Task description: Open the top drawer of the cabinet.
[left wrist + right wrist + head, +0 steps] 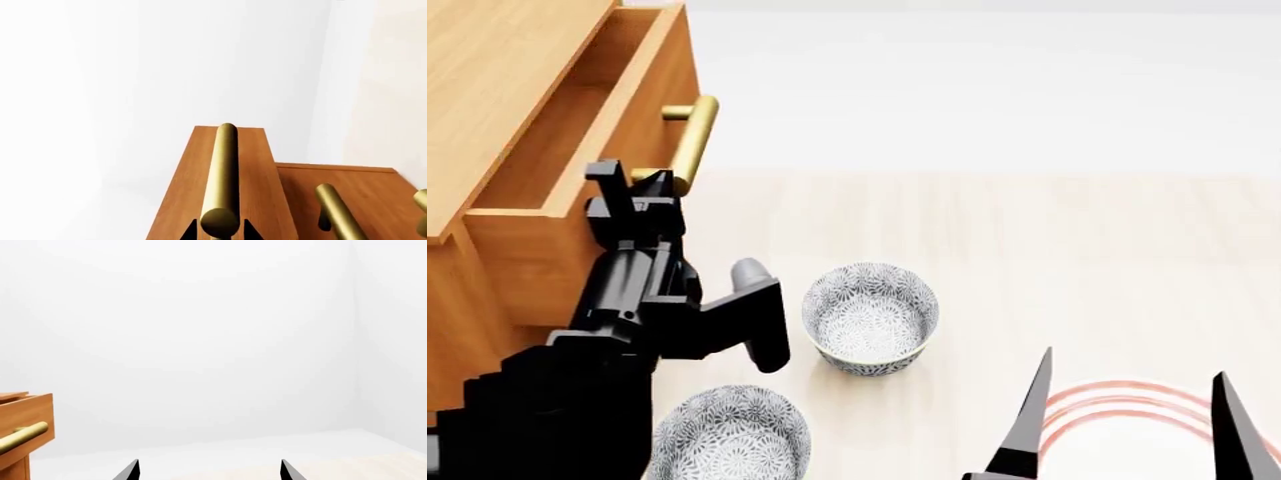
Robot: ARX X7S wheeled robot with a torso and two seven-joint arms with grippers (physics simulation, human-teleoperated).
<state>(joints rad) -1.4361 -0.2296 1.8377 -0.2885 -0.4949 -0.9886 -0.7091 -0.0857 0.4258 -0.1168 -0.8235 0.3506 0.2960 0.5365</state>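
The orange-brown cabinet (487, 60) stands at the far left of the head view. Its top drawer (647, 95) is pulled partly out, and its bare wooden inside shows. My left gripper (649, 186) is shut on the near end of the drawer's brass bar handle (693, 135). In the left wrist view the handle (225, 170) runs between the two black fingertips (189, 232), across the drawer front (190, 185). My right gripper (1128, 415) hangs open at the lower right, holding nothing. The right wrist view catches the drawer (30, 415) far off, and that gripper (209, 475) is open.
Two patterned bowls sit on the pale table, one (870, 318) beside my left arm and one (729, 435) nearer me. A red-ringed round mark (1121, 400) lies under my right gripper. A lower drawer's handle (337, 215) shows in the left wrist view.
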